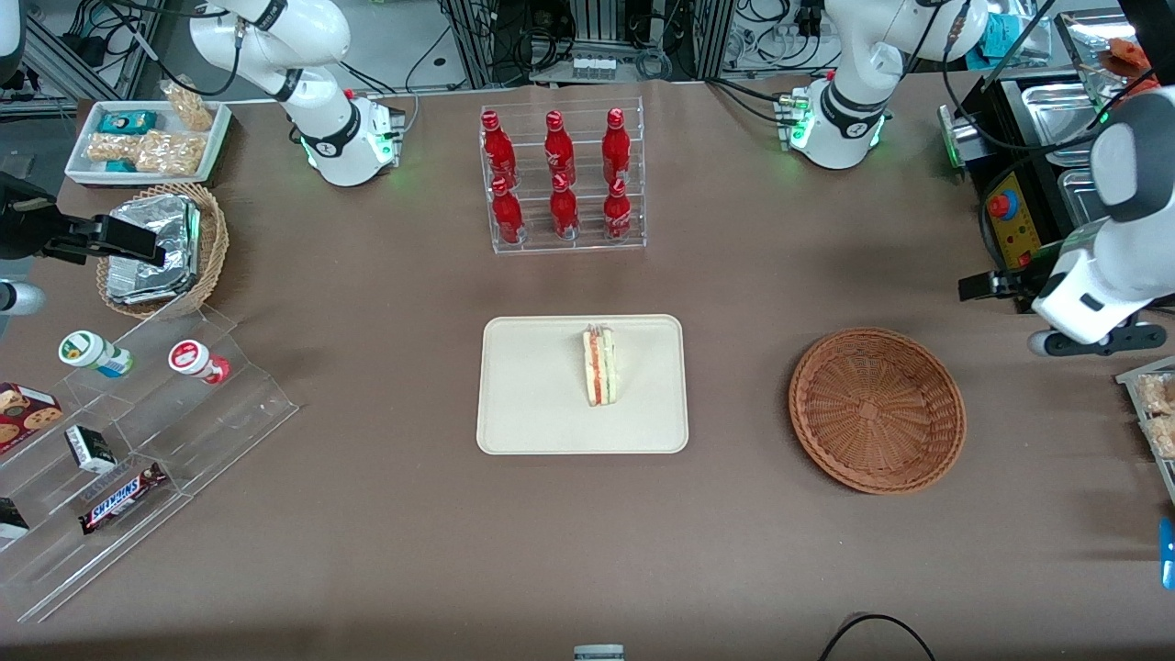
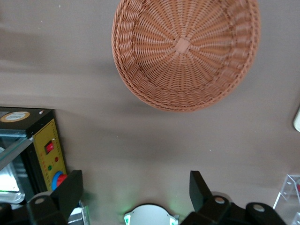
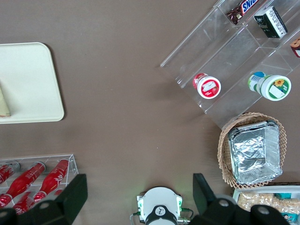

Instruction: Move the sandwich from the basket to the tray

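The sandwich (image 1: 601,367) is lying on the tray (image 1: 532,404). The claw (image 2: 136,190) is hanging wide apart (gripping nothing) near the wicker basket (image 1: 877,408), toward the working arm's end of the worktop (image 1: 367,514).

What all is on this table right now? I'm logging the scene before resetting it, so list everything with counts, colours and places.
Triangular white-bread sandwich: one, red and green filling, on the tray.
Flat cream rectangular tray: one, mid-table, nearer the front camera than the bottles.
Wide reddish-brown wicker basket: one, nothing in it, beside the tray toward the working arm's end.
Red bottles: six, in a clear rack.
Small tan wicker basket: one, holding foil containers, toward the parked arm's end.
White snack dish: one, beside the small basket.
Clear stepped shelf: one, holding two cups, a Snickers bar and small boxes.
Left gripper: open, holding nothing, raised beside the wide basket at the working arm's end.
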### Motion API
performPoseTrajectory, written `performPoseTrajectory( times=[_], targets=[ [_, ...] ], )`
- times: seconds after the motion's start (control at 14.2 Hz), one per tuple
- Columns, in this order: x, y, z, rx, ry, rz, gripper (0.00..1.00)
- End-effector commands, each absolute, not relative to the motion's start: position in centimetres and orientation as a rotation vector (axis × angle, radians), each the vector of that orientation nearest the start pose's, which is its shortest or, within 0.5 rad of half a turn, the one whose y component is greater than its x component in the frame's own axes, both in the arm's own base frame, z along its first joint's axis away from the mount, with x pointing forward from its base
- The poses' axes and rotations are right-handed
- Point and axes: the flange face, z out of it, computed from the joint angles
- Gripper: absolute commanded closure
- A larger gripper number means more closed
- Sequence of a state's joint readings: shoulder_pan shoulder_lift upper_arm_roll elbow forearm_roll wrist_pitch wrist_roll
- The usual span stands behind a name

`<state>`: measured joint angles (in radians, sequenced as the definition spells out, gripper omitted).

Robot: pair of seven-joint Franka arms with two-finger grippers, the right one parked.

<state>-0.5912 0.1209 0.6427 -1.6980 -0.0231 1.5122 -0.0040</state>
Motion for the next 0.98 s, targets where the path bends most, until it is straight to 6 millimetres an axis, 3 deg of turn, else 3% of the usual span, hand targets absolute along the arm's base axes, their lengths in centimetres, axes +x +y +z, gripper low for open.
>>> performPoseTrajectory(
  times=[0.0, 0.14, 0.21, 0.28, 0.35, 0.42, 0.56, 0.77, 0.91],
  targets=[
    [56.9, 0.1, 53.4, -3.048, -0.105, 0.444, 0.00],
    [57.1, 0.7, 54.7, -3.047, -0.124, 0.426, 0.00],
    [57.2, 3.4, 55.3, -3.070, -0.187, 0.429, 0.00],
    [57.5, 1.3, 57.3, -3.106, -0.109, 0.405, 0.00],
    [57.8, 2.4, 58.4, -3.125, -0.117, 0.398, 0.00],
    [58.2, 1.2, 59.7, -3.148, -0.065, 0.383, 0.00],
    [58.4, 1.1, 61.8, -3.143, -0.045, 0.336, 0.00],
    [56.8, -2.7, 63.7, -3.084, -0.155, 0.360, 0.00],
    [56.4, -4.0, 63.0, -3.066, -0.190, 0.391, 0.00]
  ],
)
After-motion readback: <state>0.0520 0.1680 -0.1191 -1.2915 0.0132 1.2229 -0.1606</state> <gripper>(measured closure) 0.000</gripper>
